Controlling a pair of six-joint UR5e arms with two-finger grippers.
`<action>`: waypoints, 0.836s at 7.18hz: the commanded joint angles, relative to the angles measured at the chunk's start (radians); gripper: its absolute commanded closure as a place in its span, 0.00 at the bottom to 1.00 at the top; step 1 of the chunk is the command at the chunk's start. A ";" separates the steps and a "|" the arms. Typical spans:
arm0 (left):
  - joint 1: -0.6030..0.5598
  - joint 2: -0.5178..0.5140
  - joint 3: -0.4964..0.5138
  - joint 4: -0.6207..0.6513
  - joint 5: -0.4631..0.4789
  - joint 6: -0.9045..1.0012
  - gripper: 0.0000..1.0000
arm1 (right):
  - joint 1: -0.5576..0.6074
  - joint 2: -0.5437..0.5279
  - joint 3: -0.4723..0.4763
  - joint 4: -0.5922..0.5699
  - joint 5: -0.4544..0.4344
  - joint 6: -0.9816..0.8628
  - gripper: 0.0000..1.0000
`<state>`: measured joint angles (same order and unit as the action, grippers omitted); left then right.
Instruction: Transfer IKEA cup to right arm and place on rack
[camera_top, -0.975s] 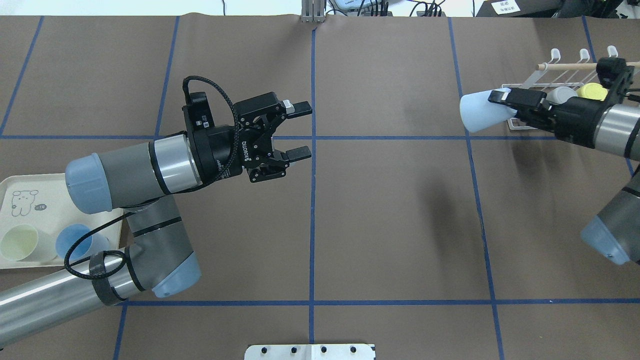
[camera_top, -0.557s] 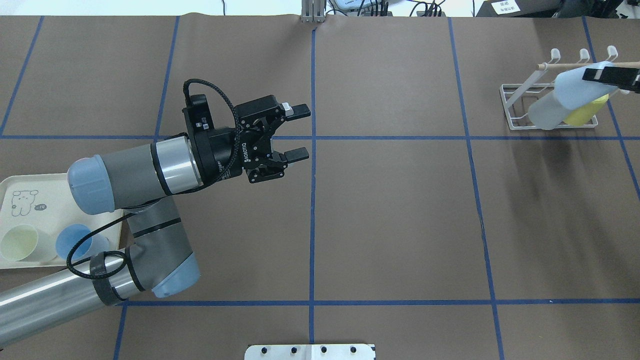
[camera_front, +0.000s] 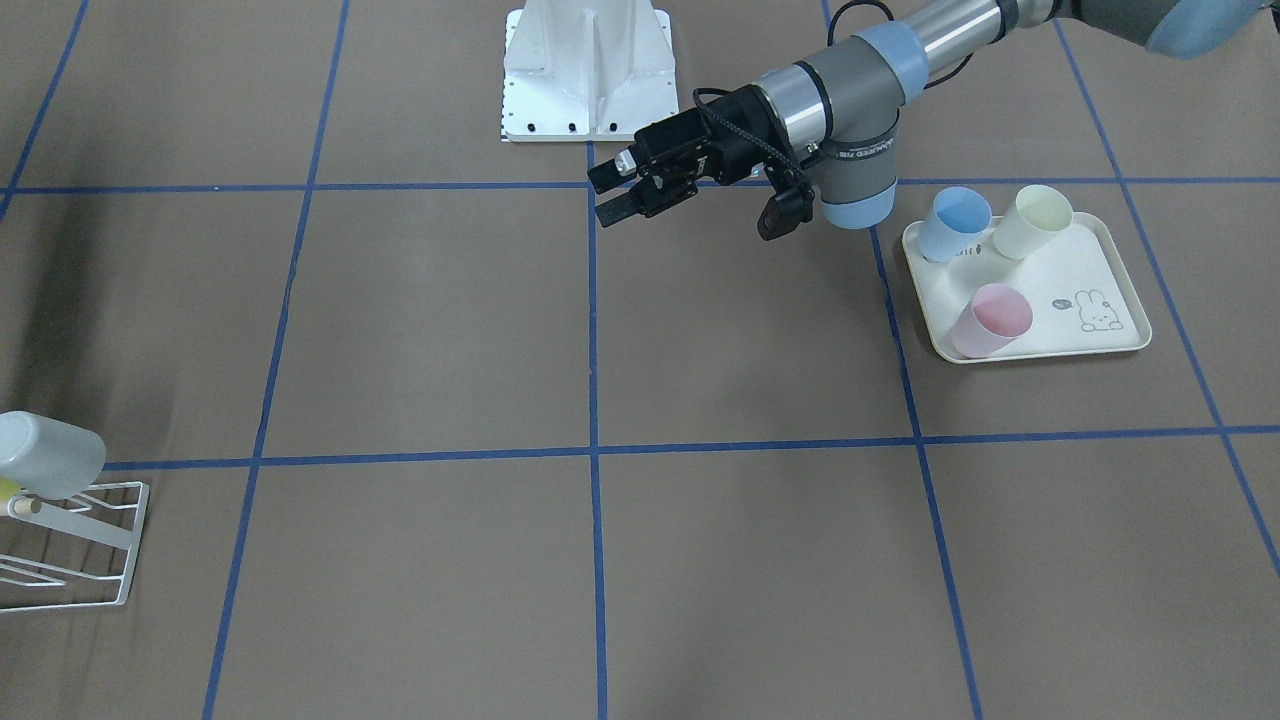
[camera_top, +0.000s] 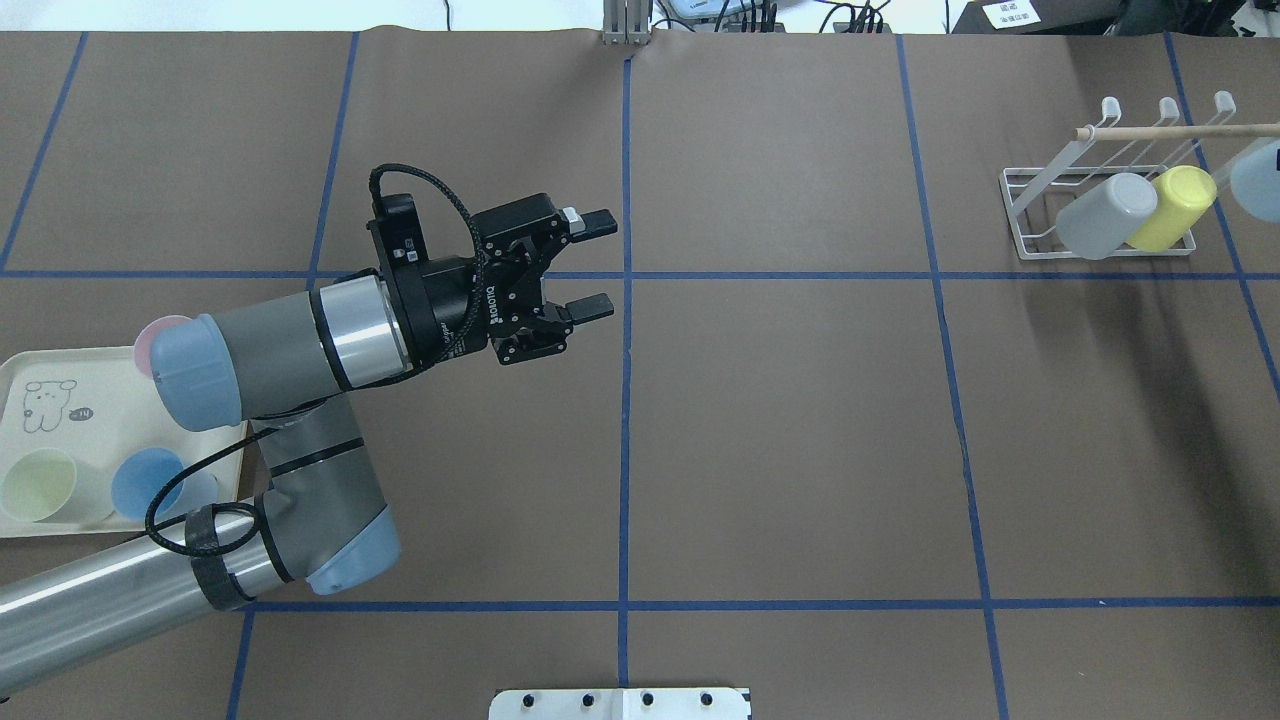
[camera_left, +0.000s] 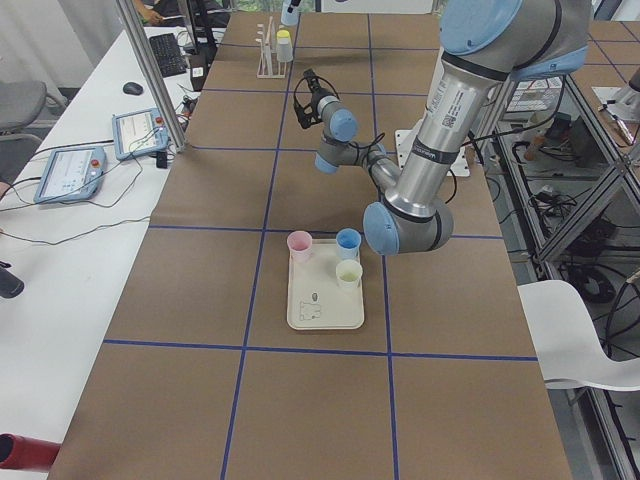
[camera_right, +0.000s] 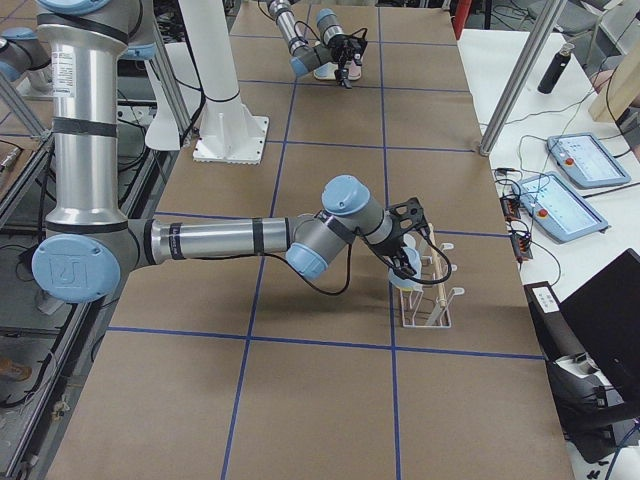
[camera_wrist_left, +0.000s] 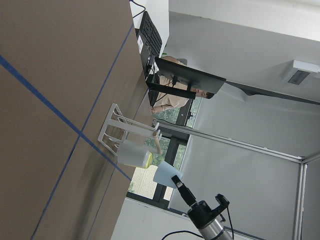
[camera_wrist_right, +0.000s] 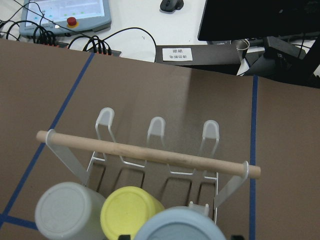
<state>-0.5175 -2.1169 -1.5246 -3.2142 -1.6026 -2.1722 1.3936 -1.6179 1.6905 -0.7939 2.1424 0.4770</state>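
The light blue IKEA cup (camera_wrist_right: 180, 226) fills the bottom of the right wrist view, base toward the camera, just above the right-hand prong of the white wire rack (camera_wrist_right: 150, 155). My right gripper (camera_wrist_left: 177, 184) is shut on it. In the overhead view only part of the cup (camera_top: 1262, 180) shows, at the right edge beside the rack (camera_top: 1040, 185). A grey cup (camera_top: 1105, 215) and a yellow cup (camera_top: 1172, 207) hang upside down on the rack. My left gripper (camera_top: 590, 265) hovers open and empty near the table's middle.
A cream tray (camera_front: 1040, 352) with a rabbit drawing sits by the left arm's base, holding a blue cup (camera_front: 955, 225), a pale yellow cup (camera_front: 1035, 222) and a pink cup (camera_front: 990, 320). Monitors, cables and a teach pendant (camera_wrist_right: 65, 12) lie beyond the rack.
The right arm swung the light blue cup from left of the rack, over it, to its right end, partly leaving the overhead view. The left arm drew back slightly, still open.
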 joint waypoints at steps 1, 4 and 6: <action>0.001 0.000 0.012 0.000 0.001 0.046 0.01 | 0.005 0.041 -0.020 -0.092 0.010 -0.024 1.00; 0.007 -0.002 0.020 0.000 0.003 0.061 0.01 | 0.005 0.105 -0.106 -0.085 0.005 -0.024 1.00; 0.008 -0.003 0.027 0.000 0.003 0.061 0.01 | 0.005 0.111 -0.117 -0.085 0.004 -0.024 1.00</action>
<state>-0.5104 -2.1180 -1.5034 -3.2137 -1.6006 -2.1112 1.3990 -1.5102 1.5831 -0.8790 2.1469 0.4526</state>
